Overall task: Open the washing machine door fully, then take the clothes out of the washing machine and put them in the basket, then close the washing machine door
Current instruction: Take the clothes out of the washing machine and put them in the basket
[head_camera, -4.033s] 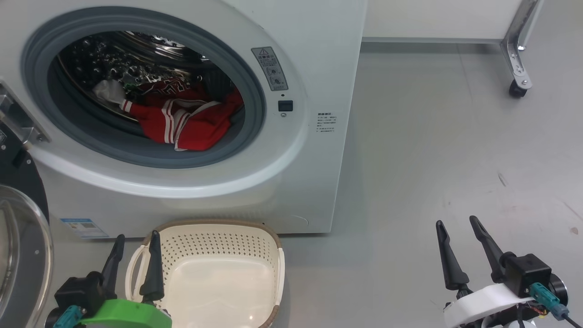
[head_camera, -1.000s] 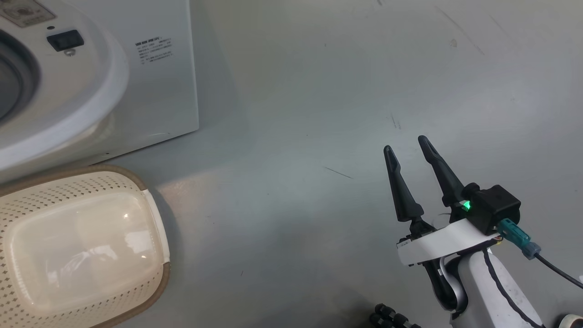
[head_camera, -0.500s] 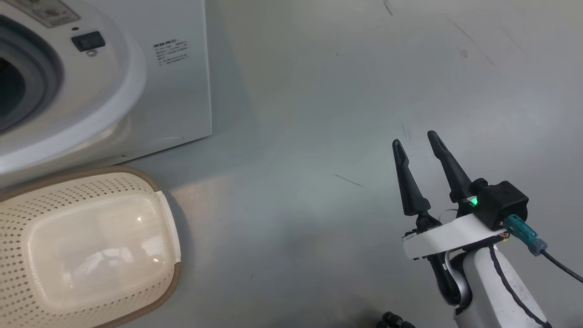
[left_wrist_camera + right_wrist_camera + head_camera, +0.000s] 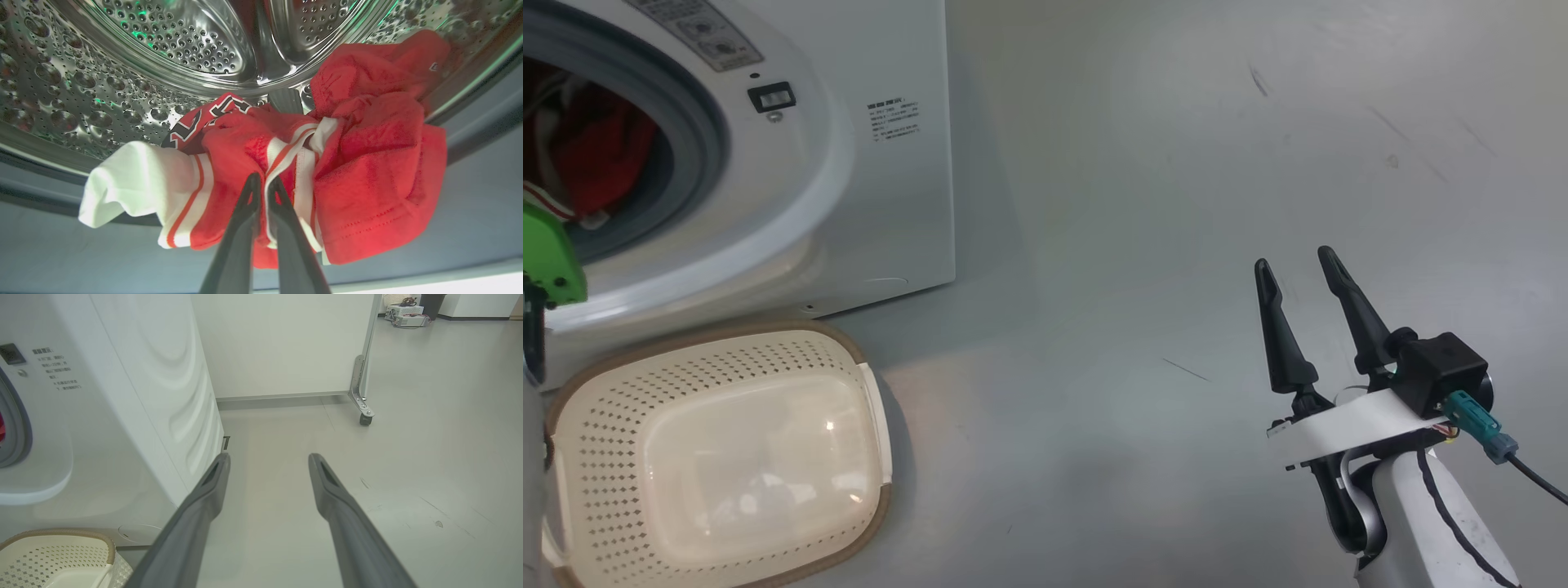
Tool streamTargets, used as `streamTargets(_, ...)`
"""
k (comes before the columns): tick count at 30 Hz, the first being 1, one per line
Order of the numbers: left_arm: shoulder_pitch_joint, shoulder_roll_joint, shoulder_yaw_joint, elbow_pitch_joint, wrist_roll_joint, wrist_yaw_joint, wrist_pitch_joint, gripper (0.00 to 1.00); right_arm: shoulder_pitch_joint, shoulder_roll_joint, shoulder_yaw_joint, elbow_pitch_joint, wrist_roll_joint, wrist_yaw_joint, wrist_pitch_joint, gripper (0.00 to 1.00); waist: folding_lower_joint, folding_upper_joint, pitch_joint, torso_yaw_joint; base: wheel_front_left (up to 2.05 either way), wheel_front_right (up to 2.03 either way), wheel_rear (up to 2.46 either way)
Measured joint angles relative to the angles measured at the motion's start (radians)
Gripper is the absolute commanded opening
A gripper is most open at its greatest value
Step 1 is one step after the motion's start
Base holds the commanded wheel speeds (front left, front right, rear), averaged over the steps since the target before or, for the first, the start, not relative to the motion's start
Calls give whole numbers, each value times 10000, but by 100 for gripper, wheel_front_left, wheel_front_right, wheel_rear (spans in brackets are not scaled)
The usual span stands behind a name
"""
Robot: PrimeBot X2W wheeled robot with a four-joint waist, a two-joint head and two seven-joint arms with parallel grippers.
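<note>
Open grey floor [image 4: 1143, 204] beside the washing machine [image 4: 882, 204] — right claw [image 4: 1294, 257] wide; left claw [image 4: 263, 178] apparently pinching the clothes [image 4: 367, 183].

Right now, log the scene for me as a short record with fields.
left claw: shut on the clothes, inside the drum
clothes: red with white trim, bunched in the washing machine
basket: empty, on the floor in front of the machine
right claw: open, holding nothing, above the floor
stage: clothes gripped, not yet out
</note>
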Motion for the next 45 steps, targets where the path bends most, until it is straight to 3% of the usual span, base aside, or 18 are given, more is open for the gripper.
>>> streamTargets(17, 2150, -976, -136, 8, -535, -1110, -2568, 0, 927, -301, -378, 240, -244, 4, 0, 100, 0, 0, -1637, 1275, 0, 0, 0)
streamTargets(30, 3288, -1279, -255, -1058, -606, -1296, -2909, 0, 1495, -305, -487, 268, -322, 15, 0, 100, 0, 0, -2597, 2009, 0, 0, 0)
streamTargets(45, 4627, -1296, -148, -3889, -146, -1101, -2938, 0, 1768, -293, -422, 284, -328, 111, 0, 100, 0, 0, -3112, 2194, 0, 0, 0)
